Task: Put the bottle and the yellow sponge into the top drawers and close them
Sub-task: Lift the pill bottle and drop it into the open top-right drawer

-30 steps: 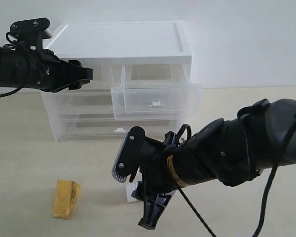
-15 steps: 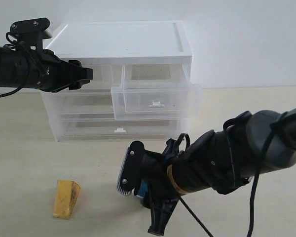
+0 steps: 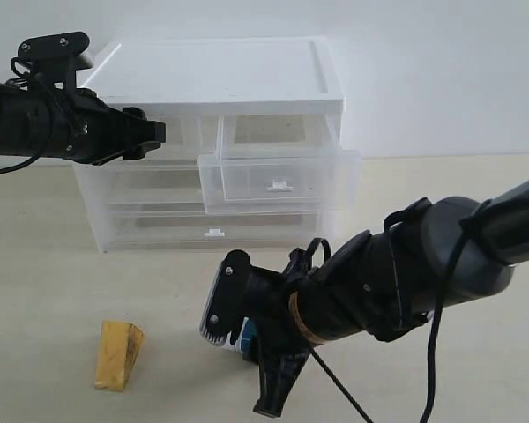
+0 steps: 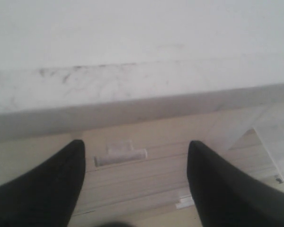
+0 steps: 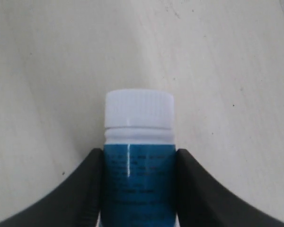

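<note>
The bottle (image 3: pixel 245 333) lies on the table in front of the cabinet, white cap and teal label (image 5: pixel 139 156) showing. My right gripper (image 3: pixel 244 348) is low over it, and both fingers press the label's sides in the right wrist view (image 5: pixel 139 152). The yellow sponge (image 3: pixel 118 353) rests on the table to the left, apart from both grippers. Of the top drawers, the right one (image 3: pixel 278 181) is pulled out and the left one (image 3: pixel 183 132) is in. My left gripper (image 3: pixel 154 132) hovers open at the left one, a white tab handle (image 4: pixel 120 157) between its fingers (image 4: pixel 135 144).
The translucent white cabinet (image 3: pixel 220 75) stands at the back against a white wall, with two full-width drawers (image 3: pixel 213 231) under the top ones. The bulky right arm (image 3: pixel 423 264) stretches across the right front of the table.
My right gripper has dropped to the table and its fingers have closed in on the bottle's sides. The left arm and the sponge have not moved.
</note>
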You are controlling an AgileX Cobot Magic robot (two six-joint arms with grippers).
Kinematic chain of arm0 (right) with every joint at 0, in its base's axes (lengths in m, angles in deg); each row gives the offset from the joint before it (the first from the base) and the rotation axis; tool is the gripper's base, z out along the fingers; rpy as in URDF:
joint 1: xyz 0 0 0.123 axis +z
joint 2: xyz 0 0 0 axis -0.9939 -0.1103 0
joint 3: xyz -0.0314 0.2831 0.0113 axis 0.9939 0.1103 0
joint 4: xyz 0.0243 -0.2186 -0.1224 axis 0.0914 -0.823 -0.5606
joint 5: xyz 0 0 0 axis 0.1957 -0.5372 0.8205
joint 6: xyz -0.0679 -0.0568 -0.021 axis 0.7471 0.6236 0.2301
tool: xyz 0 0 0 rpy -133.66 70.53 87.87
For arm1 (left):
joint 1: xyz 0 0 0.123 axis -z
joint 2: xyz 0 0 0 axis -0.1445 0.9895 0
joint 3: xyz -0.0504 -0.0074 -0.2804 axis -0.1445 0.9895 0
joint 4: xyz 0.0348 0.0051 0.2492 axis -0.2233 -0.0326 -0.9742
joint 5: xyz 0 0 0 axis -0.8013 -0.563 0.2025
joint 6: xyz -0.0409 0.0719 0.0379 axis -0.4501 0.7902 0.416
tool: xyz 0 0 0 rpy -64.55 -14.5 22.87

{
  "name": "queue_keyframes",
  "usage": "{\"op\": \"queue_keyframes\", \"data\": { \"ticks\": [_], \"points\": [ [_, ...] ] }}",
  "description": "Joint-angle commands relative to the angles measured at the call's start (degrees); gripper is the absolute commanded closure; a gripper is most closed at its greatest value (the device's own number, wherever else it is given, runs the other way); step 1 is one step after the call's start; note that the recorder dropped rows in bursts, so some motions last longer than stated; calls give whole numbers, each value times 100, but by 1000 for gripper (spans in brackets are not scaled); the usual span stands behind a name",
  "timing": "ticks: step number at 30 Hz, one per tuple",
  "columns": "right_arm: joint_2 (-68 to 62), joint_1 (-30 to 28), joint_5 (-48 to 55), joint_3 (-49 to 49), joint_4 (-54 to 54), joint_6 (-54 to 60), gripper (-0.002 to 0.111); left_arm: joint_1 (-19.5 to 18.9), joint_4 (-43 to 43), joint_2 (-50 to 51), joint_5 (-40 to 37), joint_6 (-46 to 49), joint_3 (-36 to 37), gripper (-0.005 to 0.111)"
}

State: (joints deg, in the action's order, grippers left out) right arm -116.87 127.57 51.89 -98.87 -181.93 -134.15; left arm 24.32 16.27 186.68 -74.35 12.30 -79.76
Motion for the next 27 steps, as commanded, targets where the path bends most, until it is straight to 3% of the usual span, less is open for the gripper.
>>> {"op": "queue_keyframes", "data": {
  "ticks": [1,18,27],
  "points": [
    [22,9,-12,-47,16,-43,108,-5,-23,7,365,103,-109,47],
    [2079,9,-571,-226,3,-1041,108,-5,-23,7,365,114,-109,47],
    [2365,-42,384,-1161,4,-1105,108,-5,-23,7,365,114,-109,47]
  ]
}}
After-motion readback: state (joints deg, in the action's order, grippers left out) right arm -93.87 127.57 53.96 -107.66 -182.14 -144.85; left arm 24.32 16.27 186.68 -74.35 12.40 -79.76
